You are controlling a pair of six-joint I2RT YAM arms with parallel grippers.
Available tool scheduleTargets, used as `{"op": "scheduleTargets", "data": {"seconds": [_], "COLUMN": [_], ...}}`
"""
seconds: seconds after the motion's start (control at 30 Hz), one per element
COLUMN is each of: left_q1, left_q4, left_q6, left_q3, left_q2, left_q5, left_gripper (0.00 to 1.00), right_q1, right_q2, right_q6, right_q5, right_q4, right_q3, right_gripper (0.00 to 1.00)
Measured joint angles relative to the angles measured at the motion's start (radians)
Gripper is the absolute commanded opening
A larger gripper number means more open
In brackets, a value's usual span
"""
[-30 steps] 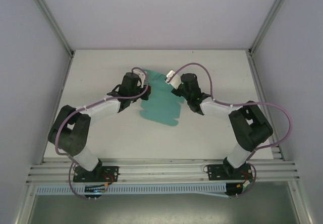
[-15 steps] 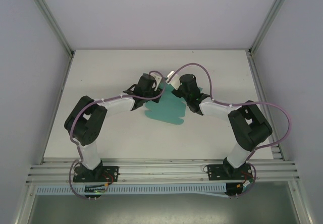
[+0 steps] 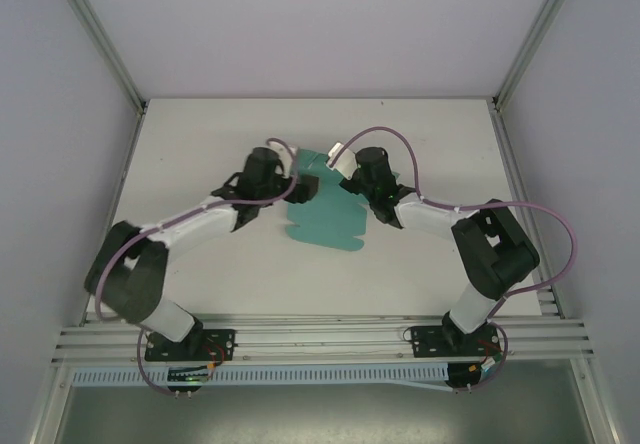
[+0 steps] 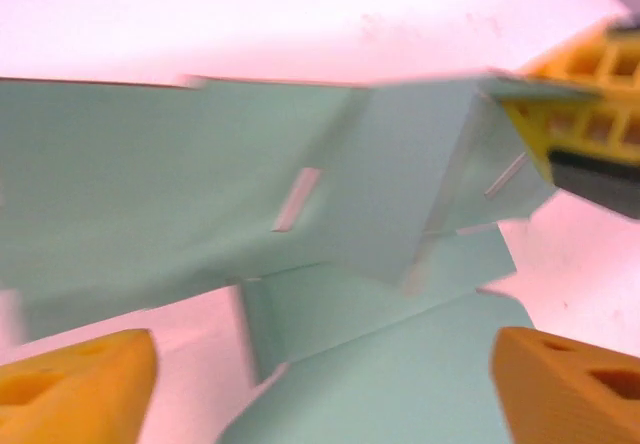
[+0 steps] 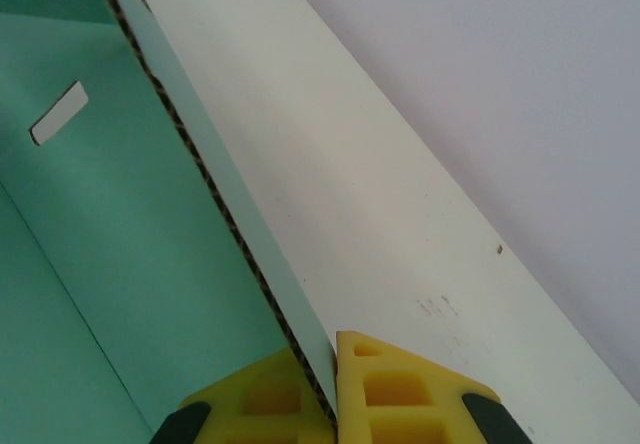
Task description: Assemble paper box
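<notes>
Item, on your table [image 3: 200, 144]: paper box [image 3: 325, 214], teal card, part-folded, lay midway between left and right edges, toward the far edge; your left gripper [image 4: 320, 384] gaped wide at its left flap, and your right gripper [image 5: 335, 389] pinched its raised far-right edge.

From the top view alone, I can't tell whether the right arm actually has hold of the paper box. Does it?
Observer: Yes. In the right wrist view the right fingers are pinched shut on the edge of a panel of the paper box.
Reviewer: And the left arm?
Observer: It isn't gripping. In the left wrist view the left fingers stand wide apart and are not closed on the card.
Reviewer: Any detail on the card itself?
Observer: A narrow slot is cut in the panel ahead of the left fingers.
</notes>
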Motion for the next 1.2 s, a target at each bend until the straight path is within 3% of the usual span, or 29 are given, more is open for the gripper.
{"op": "scheduleTargets", "data": {"seconds": [0.2,0.4,0.6,0.8,0.93,1.07,1.2], "left_q1": [0.153,0.285,0.28,0.28,0.28,0.278,0.267], "left_q4": [-0.105,-0.165,-0.277,-0.333,-0.336,-0.321,-0.317], "left_q6": [-0.021,0.105,0.28,0.388,0.416,0.423,0.439], "left_q3": [0.021,0.177,0.349,0.38,0.372,0.372,0.375], "left_q2": [-0.098,0.018,0.169,0.25,0.265,0.273,0.298], "left_q5": [0.006,0.238,0.36,0.463,0.508,0.526,0.529], "left_gripper": [0.99,0.96,0.89,0.82,0.6,0.49,0.47], "right_q1": [-0.006,-0.006,-0.009,-0.018,-0.018,-0.018,-0.018], "right_q2": [0.001,0.016,0.02,0.03,0.033,0.033,0.033], "right_q6": [-0.082,-0.143,-0.166,-0.169,-0.169,-0.166,-0.158], "right_q5": [-0.017,-0.034,-0.039,-0.045,-0.045,-0.045,-0.045], "right_q4": [-0.005,-0.006,-0.012,-0.023,-0.036,-0.038,-0.039], "right_q3": [0.0,0.0,0.003,0.02,0.029,0.029,0.029], "right_gripper": [0.0,0.0,0.0,0.0,0.0,0.0,0.0]}}
